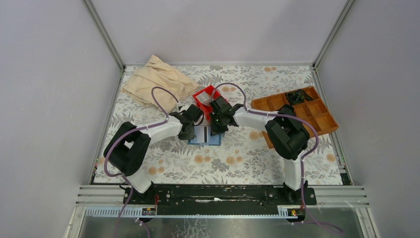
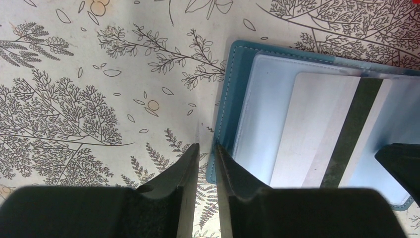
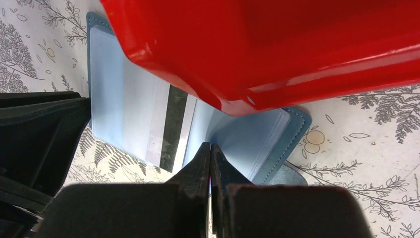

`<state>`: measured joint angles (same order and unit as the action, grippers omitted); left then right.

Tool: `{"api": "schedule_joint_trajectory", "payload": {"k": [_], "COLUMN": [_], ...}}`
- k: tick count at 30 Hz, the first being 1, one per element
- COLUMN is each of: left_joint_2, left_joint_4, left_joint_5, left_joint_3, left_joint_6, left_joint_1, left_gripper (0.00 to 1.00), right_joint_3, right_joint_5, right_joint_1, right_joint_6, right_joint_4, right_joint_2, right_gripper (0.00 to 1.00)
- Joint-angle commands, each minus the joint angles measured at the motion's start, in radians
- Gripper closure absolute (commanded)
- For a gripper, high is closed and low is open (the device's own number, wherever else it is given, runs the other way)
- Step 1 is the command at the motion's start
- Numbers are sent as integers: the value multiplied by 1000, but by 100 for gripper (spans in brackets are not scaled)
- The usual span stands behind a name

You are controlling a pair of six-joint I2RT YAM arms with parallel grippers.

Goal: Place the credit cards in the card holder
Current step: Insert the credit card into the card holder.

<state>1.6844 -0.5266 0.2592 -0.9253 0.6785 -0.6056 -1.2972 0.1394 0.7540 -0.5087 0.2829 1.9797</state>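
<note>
The right claw (image 3: 210, 148) is shown pressed shut over the open card holder (image 3: 247, 139), the left claw (image 2: 207, 153) held narrowly apart at its outer edge. Ahead of both, a credit card (image 2: 317, 129), judged light, stiff and slick, is laid across the soft sleeves; an exposed edge is best pinched. Beyond the right claw, room is cramped by a red bin (image 3: 297, 44) on the patterned bench (image 2: 99, 74).

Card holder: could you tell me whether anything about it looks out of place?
The card holder lies open with the red bin crowding its far edge, overlapping it in the right wrist view. The credit card lies flat on its slots.
</note>
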Motion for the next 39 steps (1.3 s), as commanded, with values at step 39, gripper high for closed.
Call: {"api": "schedule_joint_trajectory", "payload": {"k": [39], "left_joint_2": [97], "left_joint_4": [46], "left_joint_5": [-275], "left_joint_3": [125], "left_joint_6": [4], "left_joint_1": [-23], "left_gripper": [74], "right_joint_3": [-183], "right_joint_5": [9], "right_joint_1": [87], "right_joint_6": [-17], "right_joint_4": [24], "right_joint_2": [105], "right_gripper": [100]}}
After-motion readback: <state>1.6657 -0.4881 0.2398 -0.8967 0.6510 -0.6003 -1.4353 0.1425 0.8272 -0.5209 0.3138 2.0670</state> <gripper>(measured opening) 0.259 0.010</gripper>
